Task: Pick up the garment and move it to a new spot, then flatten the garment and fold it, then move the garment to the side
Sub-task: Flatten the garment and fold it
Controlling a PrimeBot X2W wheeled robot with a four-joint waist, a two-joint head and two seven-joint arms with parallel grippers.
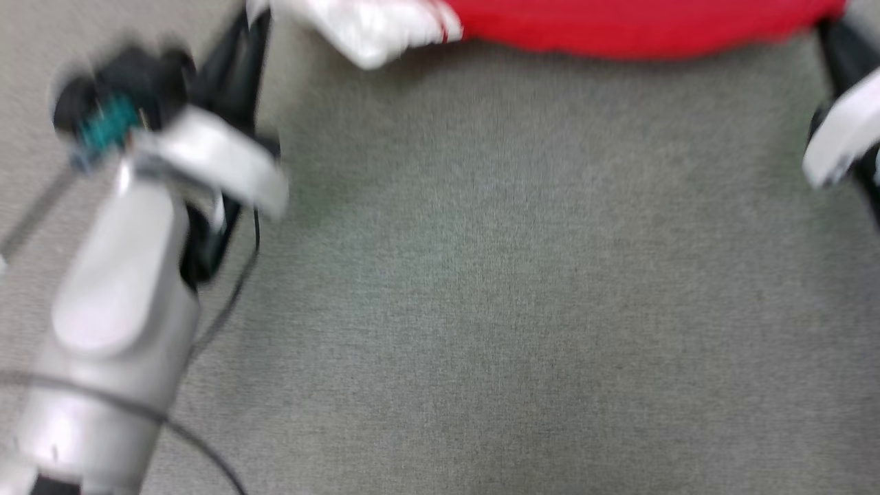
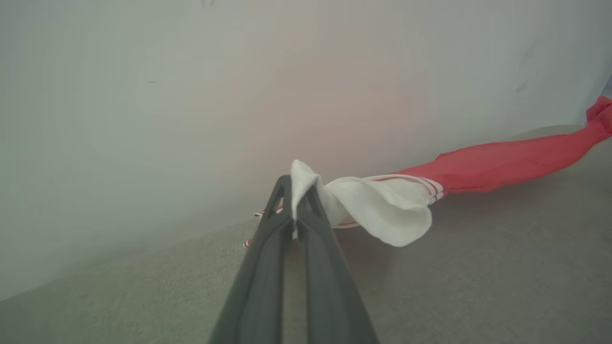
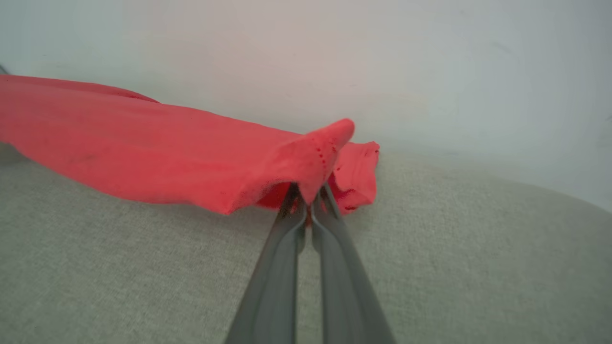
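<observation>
The garment (image 1: 639,27), red with a white sleeve (image 1: 371,27), stretches along the top edge of the blurred head view, held up between both arms. In the left wrist view my left gripper (image 2: 295,188) is shut on the white sleeve (image 2: 382,210), and the red body (image 2: 507,160) trails off to the right just above the grey surface. My right gripper (image 3: 310,191) is shut on a red corner of the garment (image 3: 162,157), which sags to the left over the surface. In the head view both grippers' fingertips lie at or beyond the top edge.
A grey fabric-like surface (image 1: 495,275) spreads below the garment. A pale wall (image 2: 239,95) rises just behind it. My left forearm (image 1: 117,302) with a trailing black cable fills the lower left; part of my right wrist (image 1: 842,137) shows at the right edge.
</observation>
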